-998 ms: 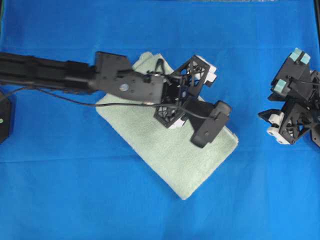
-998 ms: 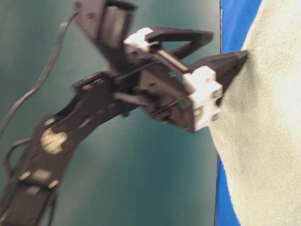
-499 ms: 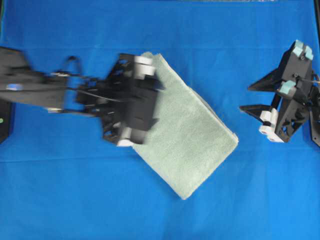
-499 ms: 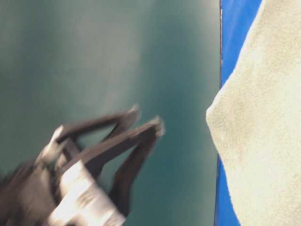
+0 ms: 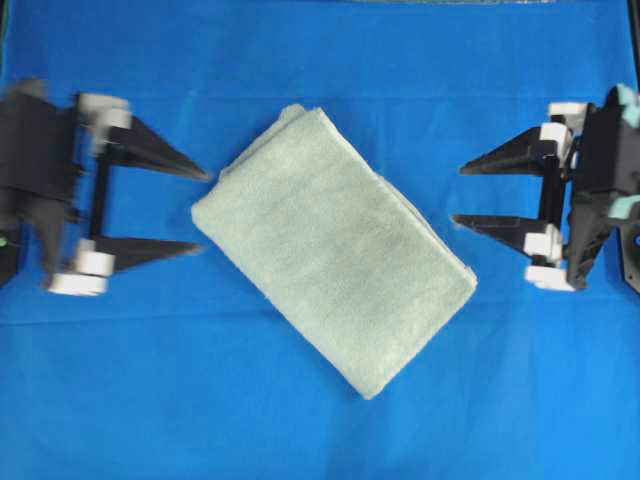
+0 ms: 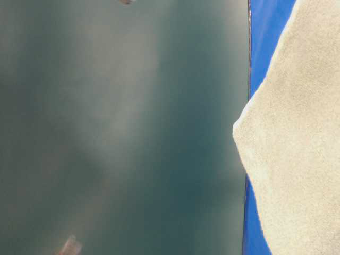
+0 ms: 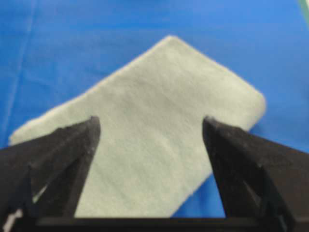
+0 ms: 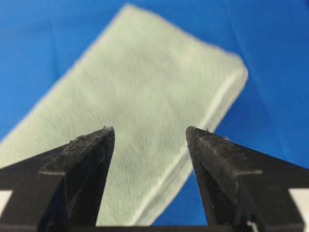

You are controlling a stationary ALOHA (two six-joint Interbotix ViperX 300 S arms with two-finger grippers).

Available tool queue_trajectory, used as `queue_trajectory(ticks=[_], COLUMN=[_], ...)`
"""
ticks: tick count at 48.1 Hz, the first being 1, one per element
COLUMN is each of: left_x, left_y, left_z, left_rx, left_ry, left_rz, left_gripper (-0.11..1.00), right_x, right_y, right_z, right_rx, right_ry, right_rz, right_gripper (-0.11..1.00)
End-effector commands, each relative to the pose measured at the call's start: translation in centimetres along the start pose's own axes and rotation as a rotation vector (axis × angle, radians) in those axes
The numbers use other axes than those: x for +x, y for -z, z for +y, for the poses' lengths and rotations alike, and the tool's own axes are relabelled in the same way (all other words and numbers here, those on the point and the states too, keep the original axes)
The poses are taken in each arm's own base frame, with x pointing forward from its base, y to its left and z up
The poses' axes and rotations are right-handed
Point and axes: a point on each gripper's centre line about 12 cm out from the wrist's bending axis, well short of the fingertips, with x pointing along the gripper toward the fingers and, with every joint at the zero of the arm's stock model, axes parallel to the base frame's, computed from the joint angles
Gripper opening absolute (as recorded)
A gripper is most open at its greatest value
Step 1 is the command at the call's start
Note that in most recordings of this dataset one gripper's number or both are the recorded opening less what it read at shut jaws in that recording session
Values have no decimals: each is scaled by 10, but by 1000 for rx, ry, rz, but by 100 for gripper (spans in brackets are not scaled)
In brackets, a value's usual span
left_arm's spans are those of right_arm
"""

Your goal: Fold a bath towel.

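Note:
The bath towel (image 5: 335,250) lies folded into a compact pale green rectangle, set diagonally on the blue cloth in the middle of the overhead view. It also shows in the table-level view (image 6: 297,143), the left wrist view (image 7: 149,130) and the right wrist view (image 8: 125,92). My left gripper (image 5: 203,209) is open and empty just left of the towel's left corner, not touching it. My right gripper (image 5: 459,195) is open and empty, just right of the towel's right edge, pointing at it.
The blue cloth (image 5: 320,60) covers the whole table. A black block (image 5: 8,250) sits at the far left edge beside the left arm. The table-level view is mostly a blurred dark teal backdrop (image 6: 122,127).
My left gripper has let go of the towel and pulled back from over it to the far left. My right gripper has turned to point at the towel. The towel stays folded and still.

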Motion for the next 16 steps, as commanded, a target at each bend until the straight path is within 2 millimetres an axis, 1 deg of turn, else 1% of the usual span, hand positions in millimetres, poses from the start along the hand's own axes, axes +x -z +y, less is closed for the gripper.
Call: queue_trajectory(ticks=[1, 4, 8, 16], left_x=[-22, -33, -47, -69], left_y=[-3, 4, 18, 44], left_z=[1, 2, 4, 9], left_rx=[0, -1, -5, -29], left_ry=[6, 7, 6, -5], left_rz=[-71, -87, -102, -137], left_gripper=[81, 81, 81, 81], right_x=[-9, -16, -26, -47], right_y=[-8, -6, -2, 18], right_z=[-3, -7, -13, -25], right_rx=[-5, 0, 10, 31], right_ry=[-6, -3, -3, -10], right_rz=[-50, -65, -88, -126], right_gripper=[63, 63, 63, 63])
